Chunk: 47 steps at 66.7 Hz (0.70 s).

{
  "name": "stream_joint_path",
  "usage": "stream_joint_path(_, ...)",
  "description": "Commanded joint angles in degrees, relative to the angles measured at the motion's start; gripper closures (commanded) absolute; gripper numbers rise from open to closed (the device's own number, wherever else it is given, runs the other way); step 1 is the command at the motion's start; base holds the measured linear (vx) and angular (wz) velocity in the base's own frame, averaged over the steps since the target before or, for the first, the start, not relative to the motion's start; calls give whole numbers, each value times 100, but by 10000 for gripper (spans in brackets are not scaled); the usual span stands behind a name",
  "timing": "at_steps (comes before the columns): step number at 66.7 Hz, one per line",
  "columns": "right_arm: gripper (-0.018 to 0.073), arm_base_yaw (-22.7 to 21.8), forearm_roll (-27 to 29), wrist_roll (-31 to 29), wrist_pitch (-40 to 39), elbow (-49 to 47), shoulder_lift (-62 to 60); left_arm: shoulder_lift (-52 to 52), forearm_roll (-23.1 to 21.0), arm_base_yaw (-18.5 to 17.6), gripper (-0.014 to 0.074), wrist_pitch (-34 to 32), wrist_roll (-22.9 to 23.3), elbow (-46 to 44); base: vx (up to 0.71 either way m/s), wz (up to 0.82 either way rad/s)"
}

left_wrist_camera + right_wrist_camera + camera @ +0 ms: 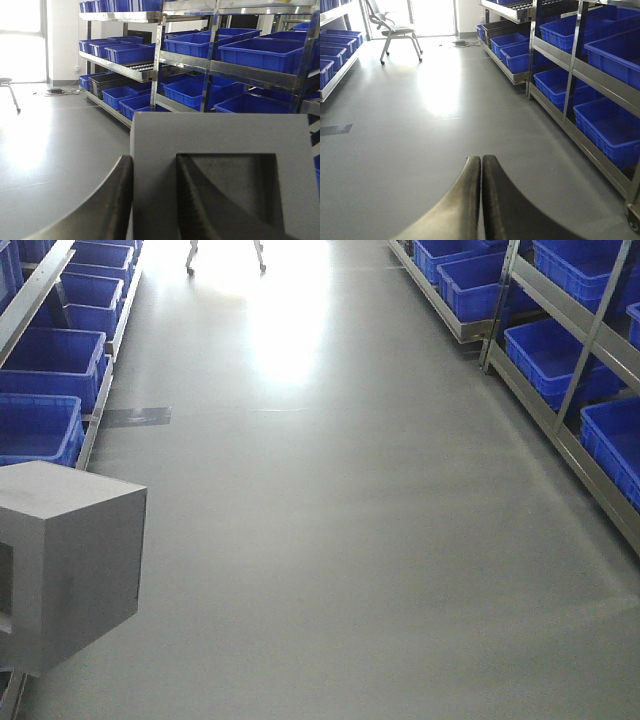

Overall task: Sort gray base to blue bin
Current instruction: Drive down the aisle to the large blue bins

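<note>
Right now your left tool (152,167) is clamped on the gray base (70,560). In the left wrist view one finger (112,210) lies against the outside of a wall and the other (200,210) sits inside the square recess, so the wall is pinched between them. In the front view the block hangs in the air at the lower left, above the floor (330,540). It is close to the left-hand shelf (93,430), with the nearest blue bin (35,425) just beyond it. Rows of like bins fill the racks on both sides, and I cannot tell which one you mean to use.

The block looks rigid and matte, so it should neither deform nor slide readily. Its weight I cannot judge, but most of its bulk overhangs the pinch point, so expect it to want to swing on sharp moves. The recess wall is a sensible hold; a plain face looks too wide for the tool. Your right tool (481,162) is closed with its fingers together, holding nothing, out over the floor.
</note>
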<state>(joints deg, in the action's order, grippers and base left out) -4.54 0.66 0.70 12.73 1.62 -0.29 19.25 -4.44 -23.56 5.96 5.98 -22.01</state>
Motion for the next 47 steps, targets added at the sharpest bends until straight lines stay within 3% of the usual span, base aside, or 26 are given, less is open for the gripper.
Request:
stream_joint_path(1, 564, -14, -25, -70, -413, 9, 103, 42, -61, -15, 594, -641, 51, -203, 41, 0)
stream_joint_path(47, 564, -14, -25, -70, -413, 9, 103, 42, -61, -15, 594, -641, 51, -203, 44, 2)
